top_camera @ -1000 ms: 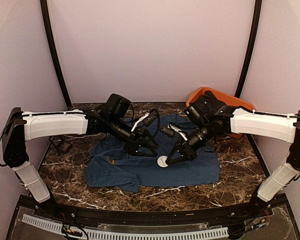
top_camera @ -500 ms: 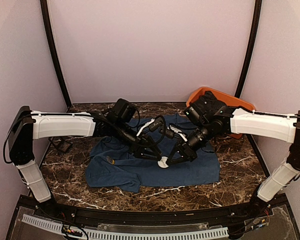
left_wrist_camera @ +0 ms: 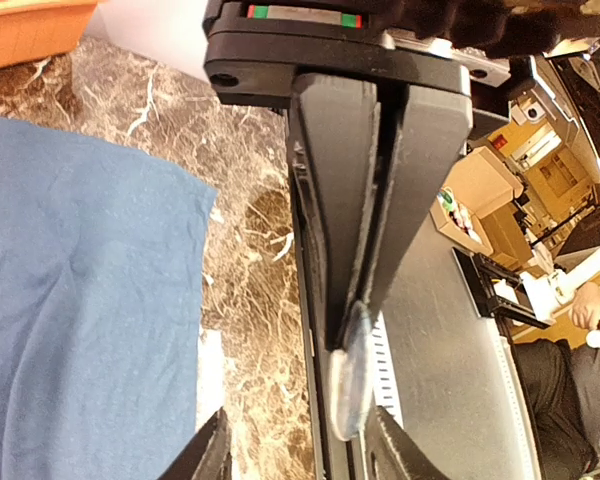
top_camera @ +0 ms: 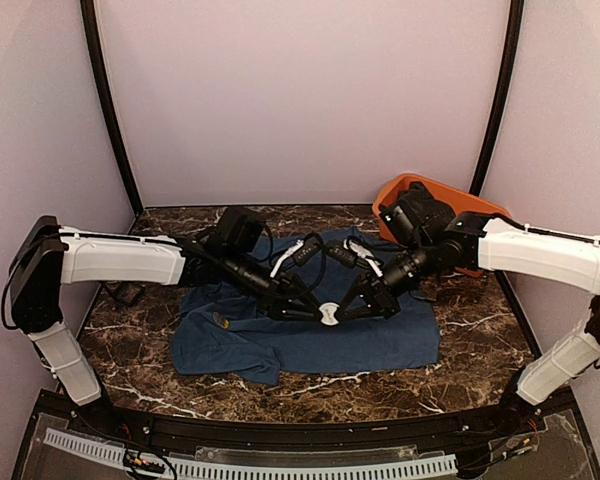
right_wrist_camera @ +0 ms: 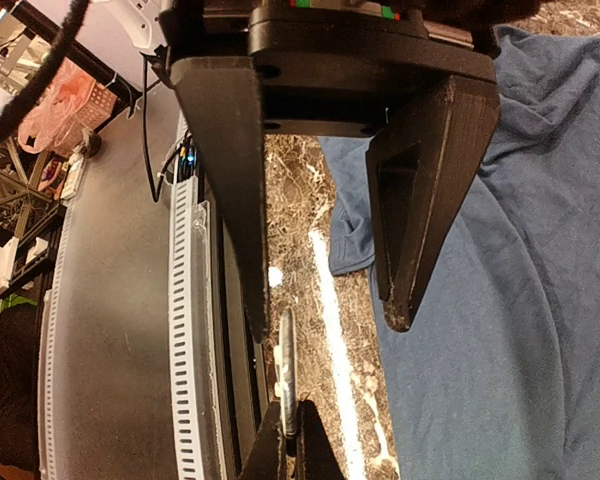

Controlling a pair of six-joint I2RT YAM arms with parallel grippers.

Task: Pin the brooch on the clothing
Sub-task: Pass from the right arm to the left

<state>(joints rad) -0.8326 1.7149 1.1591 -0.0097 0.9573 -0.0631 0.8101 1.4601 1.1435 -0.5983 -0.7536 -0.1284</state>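
Observation:
The brooch (top_camera: pixel 327 313), a small white round disc, hangs edge-on above the middle of the clothing (top_camera: pixel 280 350), a dark navy T-shirt spread on the marble table. My right gripper (top_camera: pixel 339 312) is shut on the brooch's rim; the right wrist view shows the brooch (right_wrist_camera: pixel 287 365) pinched between its tips (right_wrist_camera: pixel 288 415). My left gripper (top_camera: pixel 314 312) faces it from the left, open. Its fingers straddle the brooch (left_wrist_camera: pixel 348 385), which lies close to one finger (left_wrist_camera: pixel 380 440) and well apart from the other. The clothing (left_wrist_camera: pixel 80 300) fills the right of that view.
An orange tub (top_camera: pixel 420 190) leans at the back right corner behind the right arm. A black cable clump (top_camera: pixel 128 292) lies on the table (top_camera: pixel 110 340) left of the shirt. A small tan tag (top_camera: pixel 220 320) sits on the shirt's left part.
My left arm has lowered slightly, and its jaws have narrowed. My right gripper has kept hold of the brooch and lifted it slightly.

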